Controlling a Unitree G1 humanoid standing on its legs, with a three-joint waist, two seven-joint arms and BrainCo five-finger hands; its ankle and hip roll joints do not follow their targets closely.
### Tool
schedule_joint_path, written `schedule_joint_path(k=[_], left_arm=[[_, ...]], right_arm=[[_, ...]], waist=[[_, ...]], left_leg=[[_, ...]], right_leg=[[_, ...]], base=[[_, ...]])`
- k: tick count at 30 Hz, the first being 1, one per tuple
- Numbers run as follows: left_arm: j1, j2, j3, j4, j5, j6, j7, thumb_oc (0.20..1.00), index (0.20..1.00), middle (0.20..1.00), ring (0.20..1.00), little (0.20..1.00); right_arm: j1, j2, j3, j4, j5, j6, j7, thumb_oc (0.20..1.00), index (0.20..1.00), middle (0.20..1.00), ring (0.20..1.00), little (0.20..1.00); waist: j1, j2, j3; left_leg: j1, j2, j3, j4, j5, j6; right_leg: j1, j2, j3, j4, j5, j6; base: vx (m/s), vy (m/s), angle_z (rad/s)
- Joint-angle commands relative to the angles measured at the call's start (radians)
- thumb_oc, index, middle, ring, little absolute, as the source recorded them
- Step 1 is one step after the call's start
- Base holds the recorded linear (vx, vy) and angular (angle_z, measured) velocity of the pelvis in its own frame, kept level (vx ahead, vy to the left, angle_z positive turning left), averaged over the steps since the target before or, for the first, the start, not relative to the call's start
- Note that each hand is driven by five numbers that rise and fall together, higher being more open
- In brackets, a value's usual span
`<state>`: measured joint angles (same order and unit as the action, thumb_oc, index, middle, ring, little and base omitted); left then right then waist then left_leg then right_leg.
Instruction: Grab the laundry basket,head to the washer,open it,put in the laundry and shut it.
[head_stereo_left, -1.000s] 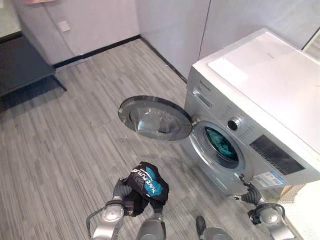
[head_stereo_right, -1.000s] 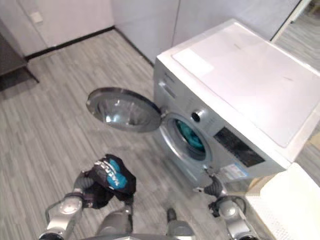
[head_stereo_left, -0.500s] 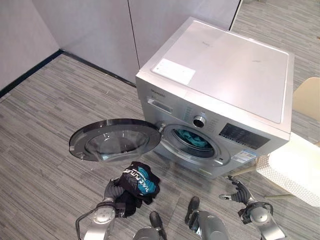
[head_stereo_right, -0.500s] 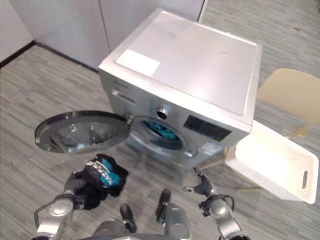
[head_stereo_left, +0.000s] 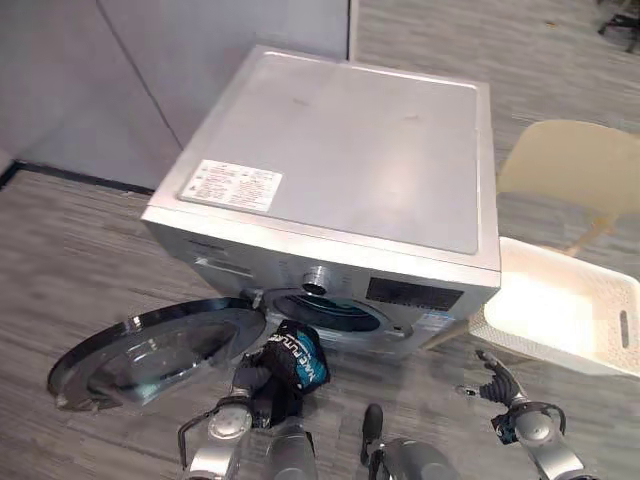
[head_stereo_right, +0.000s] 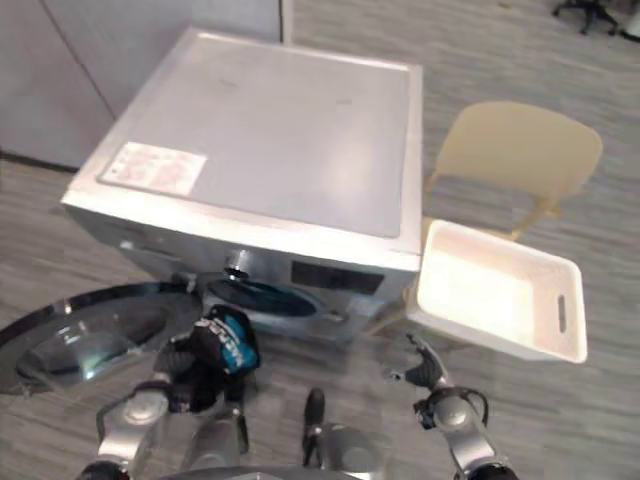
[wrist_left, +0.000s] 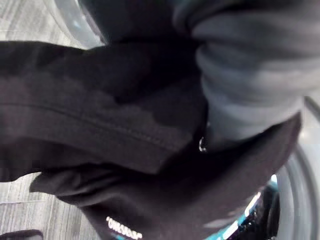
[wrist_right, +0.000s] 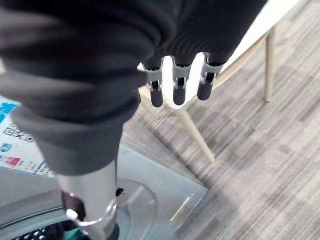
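Observation:
The silver washer (head_stereo_left: 340, 170) stands straight ahead with its round door (head_stereo_left: 150, 345) swung open to the left. Teal laundry lies inside the drum opening (head_stereo_left: 325, 312). My left hand (head_stereo_left: 248, 380) is curled round a black and teal garment (head_stereo_left: 292, 362) and holds it just in front of the opening, below its rim. In the left wrist view the black garment (wrist_left: 125, 150) hangs right against the hand. My right hand (head_stereo_left: 497, 378) hovers low at the right of the washer, fingers (wrist_right: 180, 85) straight and holding nothing. The white laundry basket (head_stereo_left: 560, 320) sits to the washer's right.
A beige chair (head_stereo_right: 520, 150) stands behind the basket, and its slanted leg (wrist_right: 195, 135) shows beside the washer's lower front corner. The open door takes up the floor at the lower left. Grey walls close off the back left.
The camera has swung right, so the washer now faces me and the basket and chair have come into view. My left hand has brought the garment closer to the drum opening.

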<state>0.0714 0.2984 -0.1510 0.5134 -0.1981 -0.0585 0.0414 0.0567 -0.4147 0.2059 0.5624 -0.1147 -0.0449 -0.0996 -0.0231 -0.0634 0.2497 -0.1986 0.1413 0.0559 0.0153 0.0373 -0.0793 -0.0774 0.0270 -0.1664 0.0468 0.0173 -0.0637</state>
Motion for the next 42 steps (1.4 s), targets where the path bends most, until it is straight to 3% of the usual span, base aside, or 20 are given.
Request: schedule_joint_path(k=[1, 5, 6, 9, 10, 19, 24, 26, 33, 34, 40, 41, 42], left_arm=[[-0.023, 0.015, -0.007, -0.07, -0.107, -0.052, 0.01, 0.2, 0.2, 0.2, 0.2, 0.2], [-0.117, 0.013, -0.012, -0.096, -0.187, -0.077, 0.066, 0.2, 0.2, 0.2, 0.2, 0.2], [-0.139, 0.004, -0.013, -0.101, -0.218, -0.082, 0.077, 0.2, 0.2, 0.2, 0.2, 0.2], [-0.18, -0.026, -0.017, -0.114, -0.307, -0.099, 0.105, 0.2, 0.2, 0.2, 0.2, 0.2], [-0.235, -0.047, -0.03, -0.132, -0.365, -0.117, 0.134, 0.2, 0.2, 0.2, 0.2, 0.2], [-0.441, -0.041, -0.043, -0.187, -0.366, -0.144, 0.207, 0.2, 0.2, 0.2, 0.2, 0.2], [-0.682, 0.077, -0.033, -0.131, -0.325, -0.16, 0.268, 0.2, 0.2, 0.2, 0.2, 0.2], [-0.882, 0.208, -0.05, -0.034, -0.296, -0.158, 0.301, 0.2, 0.2, 0.2, 0.2, 0.2], [-1.191, 0.353, -0.12, 0.056, -0.331, -0.192, 0.368, 0.2, 0.2, 0.2, 0.2, 0.2], [-1.314, 0.413, -0.151, 0.071, -0.355, -0.212, 0.408, 0.2, 0.2, 0.2, 0.2, 0.2], [-1.448, 0.479, -0.235, 0.129, -0.287, -0.198, 0.448, 0.2, 0.2, 0.2, 0.2, 0.2], [-1.466, 0.493, -0.263, 0.155, -0.264, -0.187, 0.44, 0.307, 0.307, 0.307, 0.307, 0.307], [-1.473, 0.504, -0.287, 0.179, -0.241, -0.168, 0.424, 0.843, 0.843, 0.843, 0.843, 0.843]], right_arm=[[-0.048, 0.003, -0.009, -0.046, 0.034, -0.026, -0.018, 1.0, 1.0, 1.0, 1.0, 1.0], [-0.107, 0.029, 0.011, -0.039, 0.076, -0.02, -0.049, 1.0, 1.0, 1.0, 1.0, 1.0], [-0.118, 0.032, 0.015, -0.041, 0.086, -0.021, -0.06, 1.0, 1.0, 1.0, 1.0, 1.0], [-0.132, 0.04, 0.019, -0.061, 0.107, -0.023, -0.081, 1.0, 1.0, 1.0, 1.0, 1.0], [-0.154, 0.045, 0.024, -0.076, 0.125, -0.026, -0.108, 1.0, 1.0, 1.0, 1.0, 1.0], [-0.222, 0.045, 0.019, -0.174, 0.164, -0.065, -0.157, 1.0, 1.0, 1.0, 1.0, 1.0], [-0.227, 0.022, -0.003, -0.232, 0.173, -0.096, -0.152, 1.0, 1.0, 1.0, 1.0, 1.0], [-0.222, 0.005, -0.004, -0.264, 0.183, -0.122, -0.138, 1.0, 1.0, 1.0, 1.0, 1.0], [-0.242, -0.018, 0.001, -0.275, 0.189, -0.146, -0.136, 1.0, 1.0, 1.0, 1.0, 1.0], [-0.253, -0.04, 0.008, -0.293, 0.196, -0.155, -0.132, 1.0, 1.0, 1.0, 1.0, 1.0], [-0.253, -0.074, 0.024, -0.317, 0.215, -0.184, -0.109, 1.0, 1.0, 1.0, 1.0, 1.0], [-0.252, -0.082, 0.024, -0.32, 0.218, -0.187, -0.106, 1.0, 1.0, 1.0, 1.0, 1.0], [-0.253, -0.086, 0.024, -0.318, 0.219, -0.188, -0.107, 1.0, 1.0, 1.0, 1.0, 1.0]], waist=[[0.003, -0.02, 0.039], [-0.006, -0.031, 0.114], [-0.009, -0.028, 0.125], [-0.014, -0.026, 0.139], [-0.024, -0.025, 0.157], [-0.065, 0.0, 0.165], [-0.104, 0.016, 0.146], [-0.131, 0.025, 0.141], [-0.159, 0.039, 0.132], [-0.167, 0.041, 0.133], [-0.172, 0.046, 0.12], [-0.172, 0.045, 0.119], [-0.171, 0.045, 0.12]], left_leg=[[-0.003, -0.026, 0.075, 0.157, -0.075, 0.023], [-0.125, -0.036, 0.135, 0.284, -0.116, 0.057], [-0.148, -0.034, 0.131, 0.323, -0.155, 0.055], [-0.226, -0.028, 0.13, 0.408, -0.181, 0.063], [-0.305, -0.011, 0.132, 0.501, -0.206, 0.068], [-0.67, 0.055, 0.115, 0.868, -0.309, 0.093], [-0.855, 0.092, 0.077, 1.011, -0.354, 0.111], [-0.936, 0.111, 0.057, 1.07, -0.369, 0.116], [-1.081, 0.114, 0.016, 1.154, -0.385, 0.121], [-1.145, 0.113, -0.004, 1.187, -0.39, 0.124], [-1.241, 0.11, -0.034, 1.241, -0.394, 0.127], [-1.258, 0.109, -0.038, 1.254, -0.396, 0.126], [-1.272, 0.109, -0.042, 1.264, -0.395, 0.125]], right_leg=[[-0.091, -0.12, 0.042, 0.135, -0.088, 0.142], [-0.252, -0.139, 0.094, 0.23, -0.065, 0.141], [-0.279, -0.141, 0.099, 0.264, -0.09, 0.146], [-0.351, -0.146, 0.095, 0.324, -0.104, 0.139], [-0.43, -0.15, 0.095, 0.405, -0.123, 0.131], [-0.804, -0.132, 0.129, 0.735, -0.21, 0.095], [-0.995, -0.128, 0.141, 0.871, -0.248, 0.092], [-1.072, -0.129, 0.147, 0.926, -0.26, 0.094], [-1.203, -0.127, 0.14, 1.005, -0.279, 0.099], [-1.257, -0.12, 0.141, 1.035, -0.283, 0.1], [-1.341, -0.112, 0.133, 1.08, -0.279, 0.101], [-1.352, -0.113, 0.132, 1.086, -0.28, 0.101], [-1.36, -0.115, 0.128, 1.094, -0.281, 0.101]], base=[[-0.21, 0.273, -1.15], [-0.27, 0.118, -0.76], [-0.24, 0.007, -0.22], [-0.13, -0.038, -0.05], [-0.11, -0.046, 0.12], [-0.1, -0.025, -0.05], [-0.03, -0.003, -0.19], [-0.01, -0.029, -0.15], [0.0, -0.039, 0.05], [0.02, -0.042, 0.09], [0.01, -0.016, 0.01], [0.0, 0.0, 0.0], [0.0, 0.0, 0.0]])
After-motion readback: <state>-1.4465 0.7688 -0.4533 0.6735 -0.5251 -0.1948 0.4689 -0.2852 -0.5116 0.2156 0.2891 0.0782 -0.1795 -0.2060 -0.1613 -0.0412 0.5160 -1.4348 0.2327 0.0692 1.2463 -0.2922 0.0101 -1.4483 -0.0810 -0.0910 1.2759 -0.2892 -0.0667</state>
